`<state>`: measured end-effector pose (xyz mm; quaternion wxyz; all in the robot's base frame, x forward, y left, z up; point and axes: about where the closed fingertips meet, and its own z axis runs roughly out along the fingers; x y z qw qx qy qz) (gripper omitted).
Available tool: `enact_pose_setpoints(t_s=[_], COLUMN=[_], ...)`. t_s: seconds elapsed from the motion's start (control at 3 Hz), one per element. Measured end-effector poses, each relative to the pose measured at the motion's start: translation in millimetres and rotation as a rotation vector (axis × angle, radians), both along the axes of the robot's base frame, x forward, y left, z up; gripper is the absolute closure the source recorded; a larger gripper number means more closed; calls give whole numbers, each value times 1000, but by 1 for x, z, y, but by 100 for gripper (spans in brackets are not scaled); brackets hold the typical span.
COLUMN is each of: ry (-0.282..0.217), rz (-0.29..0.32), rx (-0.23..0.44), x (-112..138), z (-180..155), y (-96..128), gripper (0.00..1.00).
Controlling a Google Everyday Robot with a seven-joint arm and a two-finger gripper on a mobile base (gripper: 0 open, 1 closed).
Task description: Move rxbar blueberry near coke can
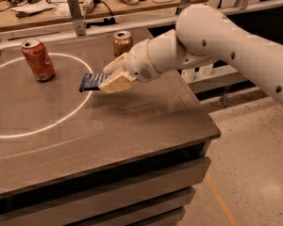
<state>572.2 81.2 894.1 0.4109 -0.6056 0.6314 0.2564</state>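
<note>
Brown table (pixel 132 126), gripper (pixel 112 75) clasping rxbar blueberry (pixel 93 82), coke can (pixel 37 59) apart

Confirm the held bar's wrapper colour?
Dark blue, camera view: rxbar blueberry clamped in the gripper over the table.

This was a robotics lab or workshop: a long wooden bench (pixel 47 15) behind was littered with black cables (pixel 12 3) and tools, a white ring (pixel 19 133) was marked on the dark grey worktop (pixel 146 121), and the floor (pixel 254 164) was speckled concrete. The cream two-finger hand (pixel 105 78) hung above that worktop, clamped on a flat dark-blue snack bar (pixel 91 82).
</note>
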Motion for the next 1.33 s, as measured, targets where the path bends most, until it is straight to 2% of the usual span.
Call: enact_pose_setpoints(t_s=[0.33,1.0,1.33], ry=[-24,-43,-55], rz=[-35,-49,-77], rx=[23,60,80], x=[17,31,42], z=[-2,-14,-23], y=[33,79,93], gripper=[100,100,100])
